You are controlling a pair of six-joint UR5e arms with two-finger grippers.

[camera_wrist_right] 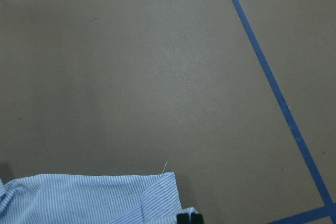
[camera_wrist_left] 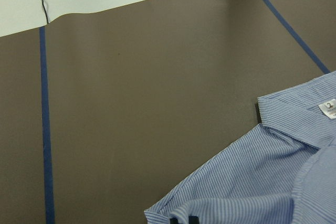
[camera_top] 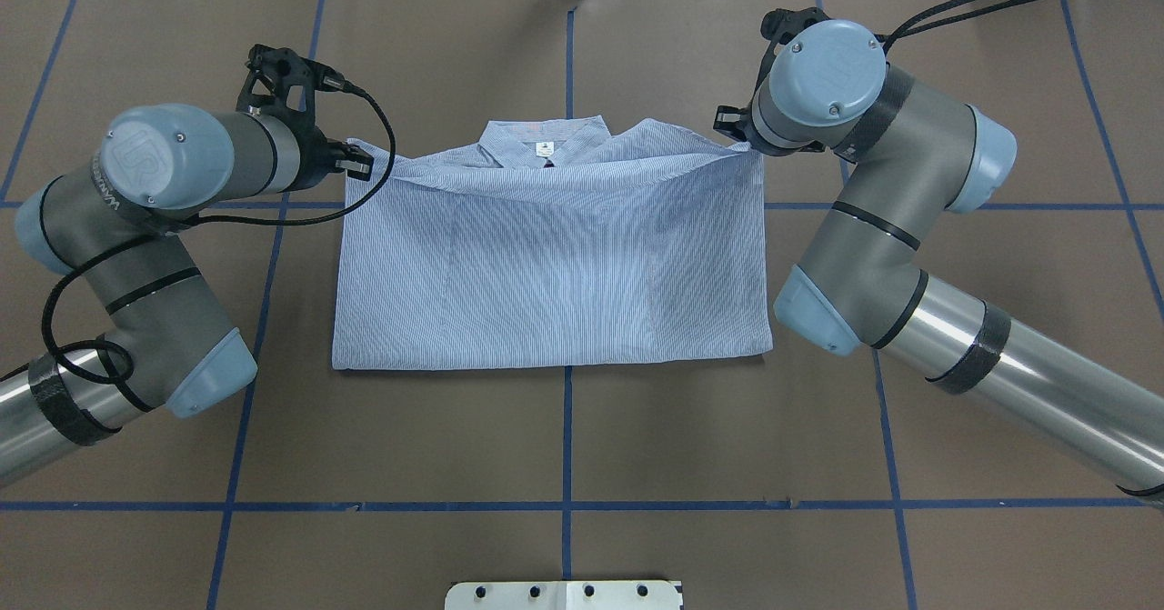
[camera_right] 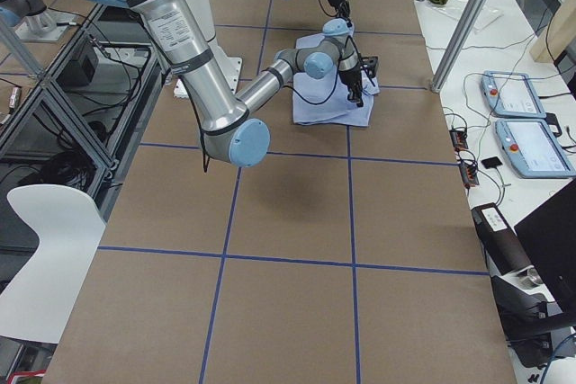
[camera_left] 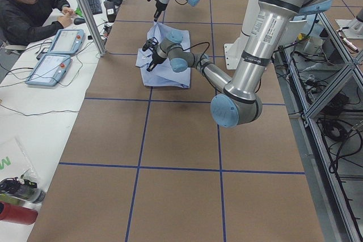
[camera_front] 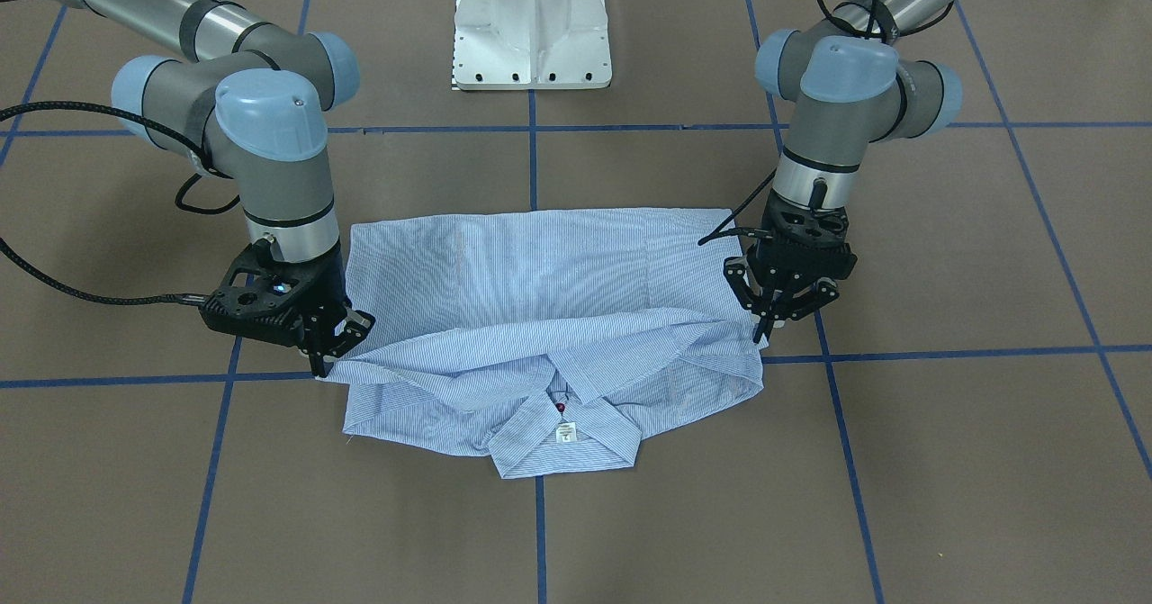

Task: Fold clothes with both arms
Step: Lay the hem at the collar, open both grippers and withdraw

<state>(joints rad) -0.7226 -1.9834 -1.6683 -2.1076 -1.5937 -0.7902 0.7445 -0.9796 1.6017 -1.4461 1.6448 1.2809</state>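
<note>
The light blue striped shirt (camera_front: 540, 289) (camera_top: 546, 265) lies mid-table, its lower half folded over toward the collar (camera_front: 562, 437) with the white neck label (camera_top: 544, 147). The folded-over edge hangs slightly raised, stretched between both grippers. My left gripper (camera_front: 762, 327) (camera_top: 356, 163) is shut on that edge's corner on one side. At the opposite corner, my right gripper (camera_front: 322, 363) (camera_top: 733, 130) is shut on the cloth. The left wrist view shows the shirt (camera_wrist_left: 262, 182) at the bottom edge, and the right wrist view its striped corner (camera_wrist_right: 79, 200).
The white pedestal base (camera_front: 531, 28) stands at the table's robot side. Blue tape lines (camera_top: 567, 428) grid the brown tabletop. A seated person (camera_left: 28, 9) and teach pendants (camera_left: 57, 55) are on the side bench beyond the table edge.
</note>
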